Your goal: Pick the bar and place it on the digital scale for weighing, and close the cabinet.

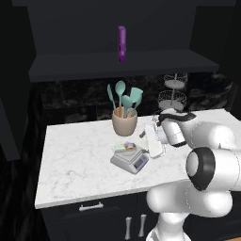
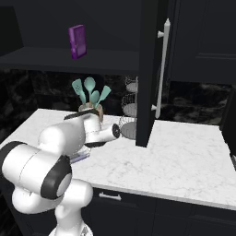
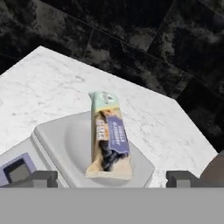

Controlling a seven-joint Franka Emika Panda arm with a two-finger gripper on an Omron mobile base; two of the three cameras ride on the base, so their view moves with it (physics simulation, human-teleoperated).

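The bar (image 3: 108,138) lies flat on the platform of the digital scale (image 3: 61,135), which stands on the white marble worktop (image 1: 75,164) just in front of a utensil crock (image 1: 124,121). Placement appears complete; the step in hand is judged to be the retreat from the scale ahead of closing the cabinet.

To do this well, the gripper (image 3: 111,177) should lift straight away from the platform before any sideways travel, so neither fingertip catches the wrapper and drags the bar off. The arm then needs to clear the crock and the wire basket stand (image 2: 130,113) on its way to the open cabinet door (image 2: 150,69), pushing on the door face near its long handle (image 2: 162,69).

The gripper stands wide, its fingertips (image 3: 41,177) spread either side of the bar's near end, holding nothing and apparently touching nothing.
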